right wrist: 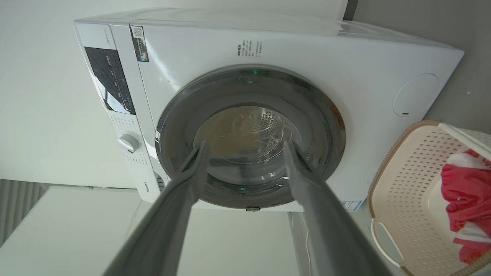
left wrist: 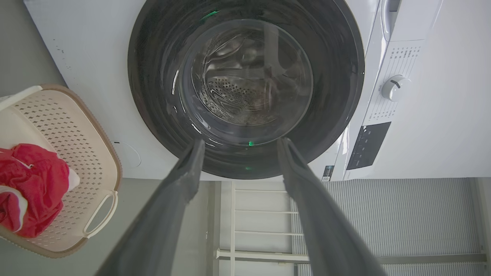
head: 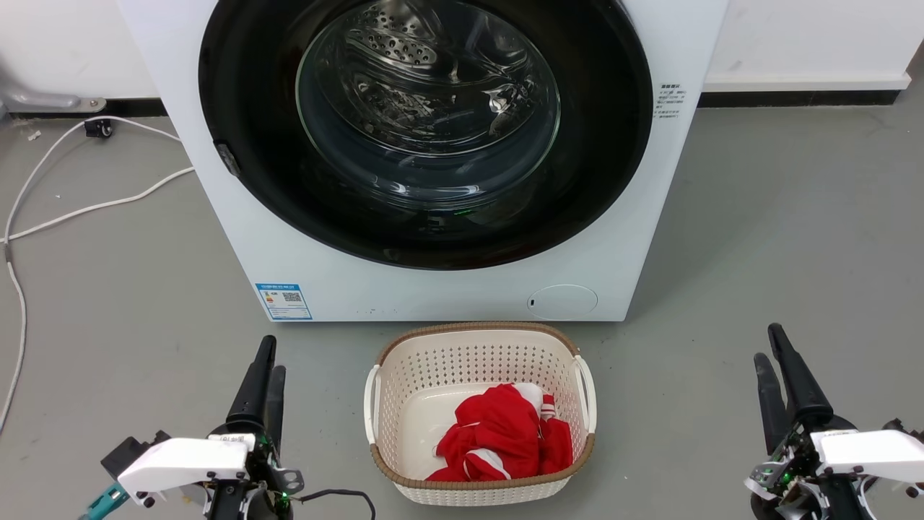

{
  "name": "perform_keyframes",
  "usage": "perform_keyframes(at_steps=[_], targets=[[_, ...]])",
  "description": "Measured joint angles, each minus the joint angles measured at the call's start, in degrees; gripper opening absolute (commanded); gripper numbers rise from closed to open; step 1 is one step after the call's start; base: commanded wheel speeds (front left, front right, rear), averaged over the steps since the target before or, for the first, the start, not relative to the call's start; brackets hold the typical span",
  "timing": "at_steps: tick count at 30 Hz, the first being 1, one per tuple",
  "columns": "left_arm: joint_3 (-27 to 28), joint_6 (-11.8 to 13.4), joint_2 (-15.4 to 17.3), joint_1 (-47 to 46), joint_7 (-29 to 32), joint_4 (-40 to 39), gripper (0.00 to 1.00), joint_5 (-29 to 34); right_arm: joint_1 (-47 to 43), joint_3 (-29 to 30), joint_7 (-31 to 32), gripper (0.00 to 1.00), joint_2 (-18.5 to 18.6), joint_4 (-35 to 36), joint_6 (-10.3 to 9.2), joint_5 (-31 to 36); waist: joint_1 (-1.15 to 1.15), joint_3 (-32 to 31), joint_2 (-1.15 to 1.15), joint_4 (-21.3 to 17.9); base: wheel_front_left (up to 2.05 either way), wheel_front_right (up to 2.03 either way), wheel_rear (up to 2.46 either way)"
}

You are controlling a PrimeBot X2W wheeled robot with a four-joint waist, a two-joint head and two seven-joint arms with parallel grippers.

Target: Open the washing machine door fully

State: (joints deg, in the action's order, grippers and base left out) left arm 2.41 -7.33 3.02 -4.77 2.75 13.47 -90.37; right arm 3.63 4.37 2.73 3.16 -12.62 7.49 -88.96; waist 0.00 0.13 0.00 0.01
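Two grippers sit low at the bottom corners of the head view, both empty. The left gripper (head: 272, 355) is at the lower left, with its dark fingers pointing up the frame towards the machine. Its wrist view shows the fingers (left wrist: 184, 180) spread well apart with nothing between them. The right gripper (head: 766, 343) is at the lower right, and its wrist view shows its fingers (right wrist: 299, 172) parted and bare as well. Neither one touches anything, and both are well short of the machine.

Between them, at the bottom centre of the head view, a cream laundry basket (head: 476, 328) with a brown rim stands on the grey floor (head: 758, 217). A red and white garment (head: 505, 433) lies bunched in its right half. The basket is just in front of the washing machine (head: 267, 245), whose white front takes up the upper middle of the frame.

The washing machine door (head: 426, 123) is a big glossy black ring around a bulging glass window, and it lies flat against the machine's front, closed. The perforated steel drum shows through the glass. A small grey catch (head: 227, 159) sits on the door's left edge. Below the door there is a blue label (head: 284, 301) at the lower left of the front and a round cover (head: 561, 301) at the lower right. White cables (head: 72, 209) trail across the floor at the left of the frame. In the left wrist view a white dial (left wrist: 395, 87) and a dark control panel (left wrist: 368, 145) show at the right.
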Motion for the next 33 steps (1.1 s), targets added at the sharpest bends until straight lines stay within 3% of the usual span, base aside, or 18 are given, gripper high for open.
perform_keyframes(at_steps=[7,23,33], targets=[[-0.46,0.0,0.27,-0.3,-1.77,-2.27,1.0,6.84,-0.39,0.1,-1.78,1.0,-0.03,2.52,0.0,7.4,0.0,0.0,0.0,0.01,0.0,0.0,0.0],[-0.73,0.0,0.29,-0.51,-5.22,-8.06,1.0,28.73,-1.44,-1.53,-5.25,1.0,-0.07,9.64,0.0,35.13,0.0,0.18,0.0,-0.15,0.0,0.0,0.0],[-1.64,0.0,1.15,-0.51,-7.06,-8.65,1.0,41.35,-2.79,-2.42,-7.09,1.0,-0.08,10.73,0.0,47.75,0.0,0.21,0.0,-0.28,0.0,0.0,0.0]])
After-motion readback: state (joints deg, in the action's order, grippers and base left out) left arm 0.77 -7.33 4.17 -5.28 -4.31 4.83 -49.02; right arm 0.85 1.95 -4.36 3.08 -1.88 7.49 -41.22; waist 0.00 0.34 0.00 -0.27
